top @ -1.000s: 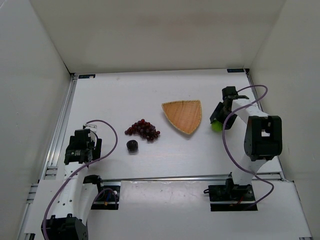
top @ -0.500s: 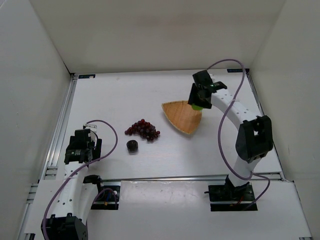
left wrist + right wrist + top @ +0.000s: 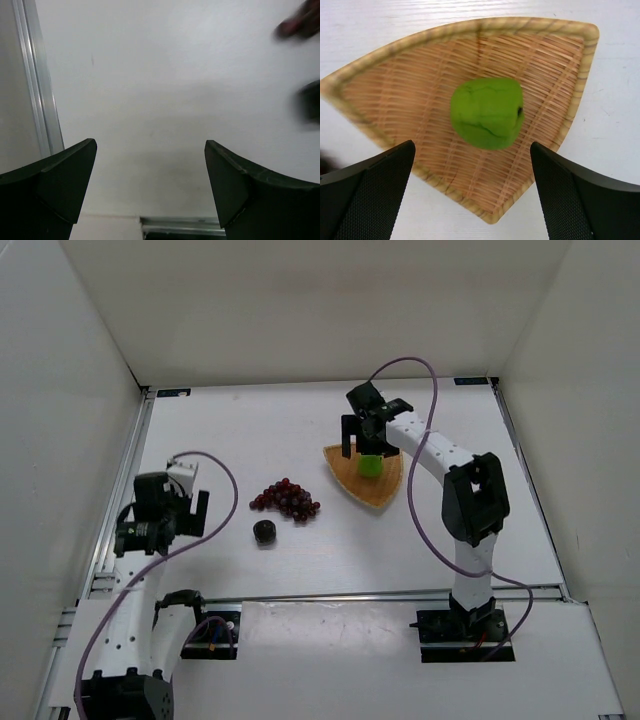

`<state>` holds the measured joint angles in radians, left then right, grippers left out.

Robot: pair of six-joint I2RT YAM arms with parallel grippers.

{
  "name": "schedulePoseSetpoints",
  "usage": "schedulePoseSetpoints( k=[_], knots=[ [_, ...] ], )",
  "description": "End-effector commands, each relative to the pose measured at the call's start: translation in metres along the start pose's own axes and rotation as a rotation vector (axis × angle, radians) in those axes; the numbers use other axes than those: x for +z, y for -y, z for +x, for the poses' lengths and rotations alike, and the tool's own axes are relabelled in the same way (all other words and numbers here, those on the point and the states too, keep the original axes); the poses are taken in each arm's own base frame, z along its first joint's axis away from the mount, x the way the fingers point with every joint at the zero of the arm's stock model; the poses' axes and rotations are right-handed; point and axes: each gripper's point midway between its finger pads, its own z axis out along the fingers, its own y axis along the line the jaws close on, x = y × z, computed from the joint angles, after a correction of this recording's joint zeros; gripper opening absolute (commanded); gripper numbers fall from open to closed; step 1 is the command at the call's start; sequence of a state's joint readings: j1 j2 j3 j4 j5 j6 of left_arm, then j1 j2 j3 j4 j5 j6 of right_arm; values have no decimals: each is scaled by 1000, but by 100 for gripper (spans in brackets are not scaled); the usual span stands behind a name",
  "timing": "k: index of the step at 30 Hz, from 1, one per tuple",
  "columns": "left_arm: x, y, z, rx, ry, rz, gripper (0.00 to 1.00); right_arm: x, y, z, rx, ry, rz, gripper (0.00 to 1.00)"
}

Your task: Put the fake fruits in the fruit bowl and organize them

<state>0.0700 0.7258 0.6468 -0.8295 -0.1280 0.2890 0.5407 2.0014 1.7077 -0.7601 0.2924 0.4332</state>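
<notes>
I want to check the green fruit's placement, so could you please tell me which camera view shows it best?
The right wrist view: the green fruit fills the centre, sharp and unobstructed, lying in the fruit bowl. The top external view shows it only small. The left wrist view misses it.

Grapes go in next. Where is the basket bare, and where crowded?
Bare weave rings the green fruit on all sides to the wicker basket's rim, widest at its corners. Crowded only mid-basket, under the open right claw.
</notes>
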Motion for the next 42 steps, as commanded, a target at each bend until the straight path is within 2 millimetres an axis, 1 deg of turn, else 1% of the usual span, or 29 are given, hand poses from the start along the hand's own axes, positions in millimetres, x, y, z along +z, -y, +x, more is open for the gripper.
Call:
schedulePoseSetpoints(
  k=[1, 2, 4, 5, 6, 7, 8, 9, 10, 12, 14, 16, 18, 19, 21, 23, 25, 26, 28, 29, 31, 32, 33, 34, 35, 36, 38, 40, 42],
  knots=[
    [-31, 29, -89, 37, 241, 267, 100, -55, -26, -32, -89, 167, -97, 100],
    [-48, 35, -117, 35, 312, 336, 100, -67, -31, -35, -113, 204, -120, 100],
    [-56, 44, -137, 30, 334, 422, 100, -76, -55, -27, -224, 223, -212, 100],
    [-56, 55, -143, 17, 317, 506, 100, -79, -74, -16, -287, 221, -262, 100],
    [-65, 56, -160, -2, 346, 533, 100, -77, -85, -7, -334, 204, -288, 100],
    [-68, 60, -166, -16, 350, 569, 100, -79, -103, 3, -387, 195, -324, 100],
    [-65, 66, -169, -34, 323, 614, 100, -68, -114, 13, -442, 164, -341, 100],
    [-76, 76, -176, -56, 330, 695, 100, -69, -123, 17, -474, 152, -356, 100],
    [-78, 81, -177, -67, 319, 737, 100, -58, -138, 34, -522, 109, -370, 100],
    [-84, 95, -177, -85, 289, 849, 100, -60, -162, 51, -601, 76, -435, 100],
    [-84, 100, -169, -120, 234, 895, 100, -45, -174, 70, -639, 24, -453, 100],
    [-75, 101, -158, -145, 196, 895, 100, -36, -189, 84, -674, -5, -478, 100],
    [-74, 97, -150, -144, 203, 863, 100, -29, -199, 94, -688, -26, -503, 100],
    [-65, 92, -141, -148, 185, 822, 100, -19, -203, 104, -692, -53, -497, 100],
    [-61, 88, -133, -148, 174, 775, 100, -12, -210, 105, -679, -51, -475, 100],
    [-49, 81, -117, -161, 133, 700, 100, 6, -207, 109, -657, -61, -398, 100],
    [-38, 72, -105, -160, 116, 618, 100, 9, -204, 106, -628, -64, -354, 93],
    [-35, 68, -100, -160, 104, 580, 100, 14, -202, 106, -618, -66, -334, 73],
    [-25, 47, -94, -155, 89, 438, 100, 4, -199, 101, -578, -54, -321, 59],
    [-22, 38, -90, -154, 84, 380, 100, 0, -198, 96, -551, -47, -336, 44],
    [-23, 19, -95, -128, 88, 277, 100, -23, -196, 79, -460, -24, -396, 34],
    [-27, -2, -102, -89, 102, 181, 100, -28, -194, 76, -428, -20, -411, 34],
    [-29, -13, -104, -69, 103, 128, 100, -46, -189, 58, -381, 18, -435, 34],
    [-33, -21, -106, -43, 114, 83, 100, -55, -190, 50, -338, 40, -456, 34],
    [-35, -39, -110, 0, 119, -4, 100, -63, -185, 40, -310, 62, -463, 34],
    [-35, -47, -114, 22, 130, -44, 100, -82, -181, 29, -298, 114, -470, 34],
    [-39, -62, -118, 74, 132, -122, 100, -102, -164, -1, -216, 195, -448, 34],
    [-40, -68, -121, 80, 139, -153, 100, -107, -149, -17, -159, 233, -414, 34],
    [-38, -68, -123, 94, 139, -158, 100, -102, -126, -33, -92, 257, -348, 34]
  ],
)
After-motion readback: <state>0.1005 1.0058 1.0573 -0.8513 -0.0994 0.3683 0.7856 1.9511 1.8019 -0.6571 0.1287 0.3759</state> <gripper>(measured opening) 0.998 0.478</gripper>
